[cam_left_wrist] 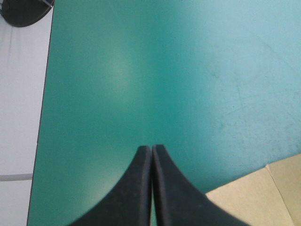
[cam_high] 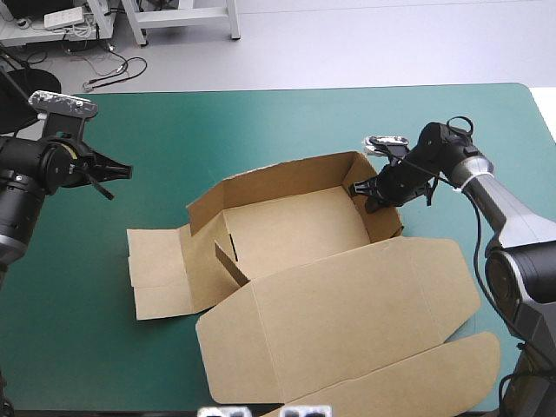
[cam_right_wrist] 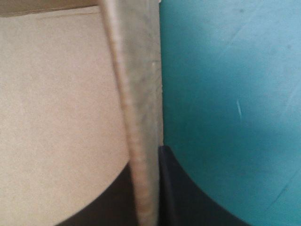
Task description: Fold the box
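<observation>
In the left of the high view, the left claw (cam_high: 115, 172) hangs over bare teal-green counter (cam_high: 261, 122), its black fingers pressed together in one point, well apart from the box (cam_high: 287, 230). Bare cover stretches along the far and left edges. The brown box sits mid-frame as an open tray, plain board on its floor, left flaps flat, its lid (cam_high: 347, 321) spread flat toward the lower right. At right, the right claw (cam_high: 365, 193) is clamped on the tray's right wall.

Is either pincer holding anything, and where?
The right pincer grips the box by its right wall; the left pincer, shut, holds nothing.
</observation>
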You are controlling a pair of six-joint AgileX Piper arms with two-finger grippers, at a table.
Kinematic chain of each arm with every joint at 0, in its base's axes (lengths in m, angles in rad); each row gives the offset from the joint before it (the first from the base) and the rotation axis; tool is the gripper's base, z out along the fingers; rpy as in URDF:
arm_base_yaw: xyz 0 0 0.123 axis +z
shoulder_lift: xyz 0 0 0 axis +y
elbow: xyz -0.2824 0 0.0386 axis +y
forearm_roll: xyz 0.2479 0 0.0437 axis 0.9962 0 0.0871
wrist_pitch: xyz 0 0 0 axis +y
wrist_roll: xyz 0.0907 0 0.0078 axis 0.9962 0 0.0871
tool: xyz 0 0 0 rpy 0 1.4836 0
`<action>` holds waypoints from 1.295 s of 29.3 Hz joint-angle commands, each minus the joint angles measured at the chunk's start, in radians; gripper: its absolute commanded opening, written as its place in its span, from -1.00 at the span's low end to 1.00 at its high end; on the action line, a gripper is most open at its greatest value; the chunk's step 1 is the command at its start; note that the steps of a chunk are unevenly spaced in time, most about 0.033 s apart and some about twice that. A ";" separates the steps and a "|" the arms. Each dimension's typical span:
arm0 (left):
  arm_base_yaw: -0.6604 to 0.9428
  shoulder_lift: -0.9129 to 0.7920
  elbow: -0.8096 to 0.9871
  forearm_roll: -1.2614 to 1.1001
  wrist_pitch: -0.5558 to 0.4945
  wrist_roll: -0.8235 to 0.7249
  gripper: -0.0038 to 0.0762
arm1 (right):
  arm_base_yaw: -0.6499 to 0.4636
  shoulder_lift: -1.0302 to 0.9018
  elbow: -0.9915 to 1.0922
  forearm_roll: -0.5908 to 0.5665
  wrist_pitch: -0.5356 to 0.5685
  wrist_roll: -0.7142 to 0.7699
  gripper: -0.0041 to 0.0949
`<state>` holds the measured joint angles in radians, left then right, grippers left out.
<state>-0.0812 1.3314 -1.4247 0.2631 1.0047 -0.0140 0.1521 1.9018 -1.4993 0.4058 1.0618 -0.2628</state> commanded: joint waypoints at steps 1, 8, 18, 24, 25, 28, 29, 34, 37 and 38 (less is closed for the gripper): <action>0.068 -0.021 -0.032 -0.044 -0.083 -0.005 -0.90 | 0.001 -0.070 -0.066 0.062 0.044 0.006 -0.95; 0.347 -0.017 -0.032 -0.308 -0.129 0.072 -0.90 | 0.001 -0.158 -0.205 0.047 0.145 0.040 -0.95; 0.550 0.065 -0.032 -0.718 -0.113 0.239 -0.90 | -0.055 -0.290 -0.356 0.054 0.189 0.088 -0.95; 0.551 0.165 -0.032 -1.022 -0.028 0.408 -0.90 | -0.149 -0.373 -0.375 0.126 0.189 0.091 -0.95; 0.551 0.181 -0.032 -1.087 -0.013 0.438 -0.90 | -0.163 -0.385 -0.375 0.141 0.189 0.089 -0.95; 0.551 0.226 -0.032 -1.308 0.063 0.543 -0.90 | -0.207 -0.414 -0.375 0.189 0.189 0.083 -0.95; 0.551 0.239 -0.032 -1.355 0.086 0.573 -0.90 | -0.220 -0.423 -0.375 0.202 0.189 0.083 -0.95; 0.525 0.306 -0.032 -1.679 0.293 0.678 -0.90 | -0.234 -0.438 -0.378 0.218 0.189 0.076 -0.95; 0.464 0.301 -0.032 -1.717 0.294 0.675 -0.90 | -0.234 -0.438 -0.378 0.232 0.189 0.076 -0.95; 0.437 0.295 -0.032 -1.727 0.294 0.675 -0.90 | -0.234 -0.438 -0.378 0.233 0.187 0.076 -0.95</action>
<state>0.4191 1.6803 -1.4247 -1.3244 1.1932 0.6471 -0.0744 1.5029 -1.8443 0.5669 1.2579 -0.1889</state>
